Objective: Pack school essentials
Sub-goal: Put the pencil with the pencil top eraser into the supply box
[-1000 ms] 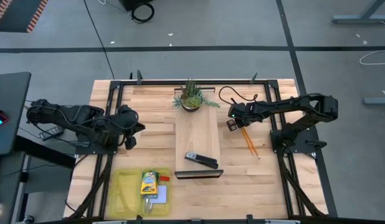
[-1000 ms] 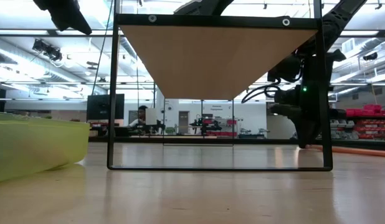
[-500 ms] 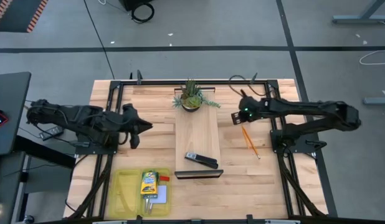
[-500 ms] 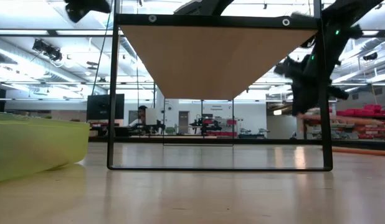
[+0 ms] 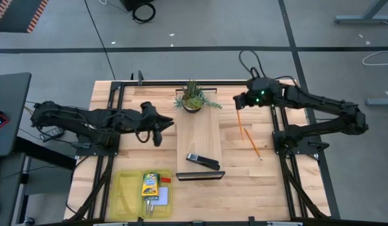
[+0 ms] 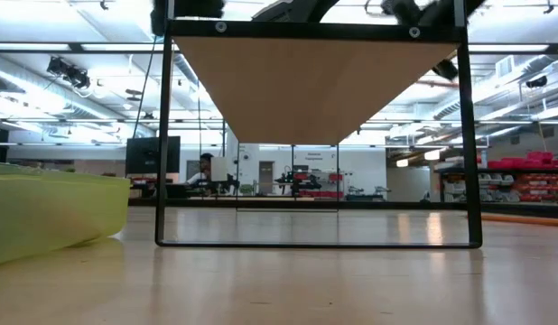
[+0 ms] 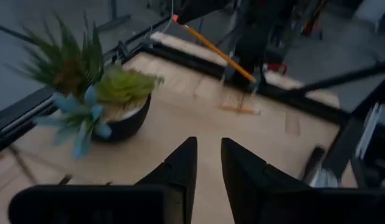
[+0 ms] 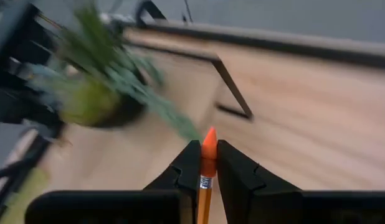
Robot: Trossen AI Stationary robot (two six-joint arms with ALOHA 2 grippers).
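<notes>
While your right gripper (image 5: 239, 104) hangs near the plant (image 5: 193, 97) pinching an orange pencil (image 8: 207, 171), another pencil (image 5: 252, 142) lies on the table (image 5: 269, 182) and your outstretched left gripper (image 7: 207, 168) stays slightly parted, empty.

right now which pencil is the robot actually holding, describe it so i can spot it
Start at the potted plant at the table's far edge and look toward the right arm. The right pincer grips an orange pencil hanging off the wood. The other orange pencil lies flat on the table nearer the front; the held one is lifted and clamped.
</notes>
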